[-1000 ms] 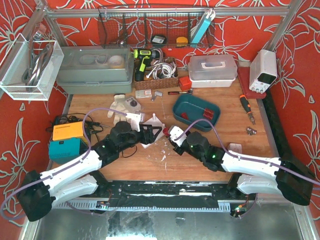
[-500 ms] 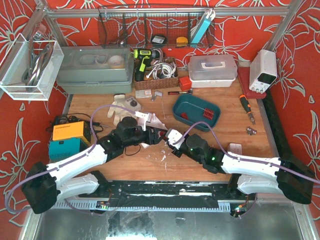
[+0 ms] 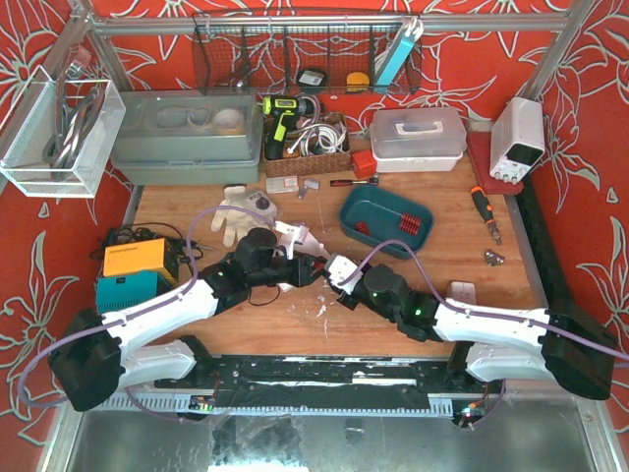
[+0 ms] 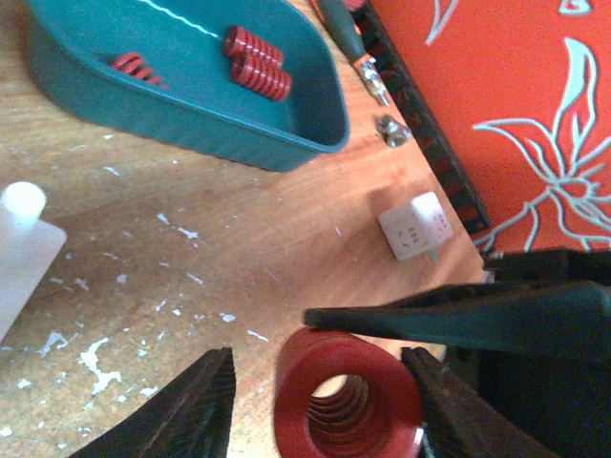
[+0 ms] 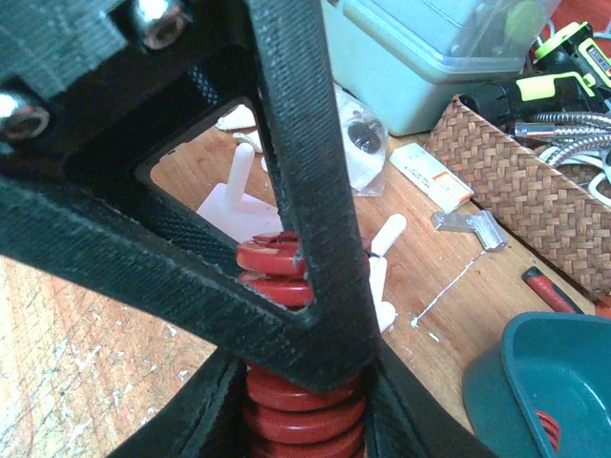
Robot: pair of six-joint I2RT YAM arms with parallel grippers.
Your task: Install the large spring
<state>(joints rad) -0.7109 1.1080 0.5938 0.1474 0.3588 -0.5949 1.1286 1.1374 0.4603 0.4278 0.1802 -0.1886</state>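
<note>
My right gripper [image 5: 304, 405] is clamped tight on the large spring [image 4: 382, 370]; my left gripper [image 4: 319, 355] straddles its end, partly open.

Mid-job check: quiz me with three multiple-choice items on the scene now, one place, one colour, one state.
1. The spare springs lie: A in the wicker basket; B in the teal tray; C on the orange box.
2. The large spring is: A red; B silver; C blue.
3. The right jaws are: A open, empty; B out of view; C shut on the large spring.
Answers: B, the left wrist view shows them there; A, its coils are red; C, the right wrist view shows it pinched.
</note>
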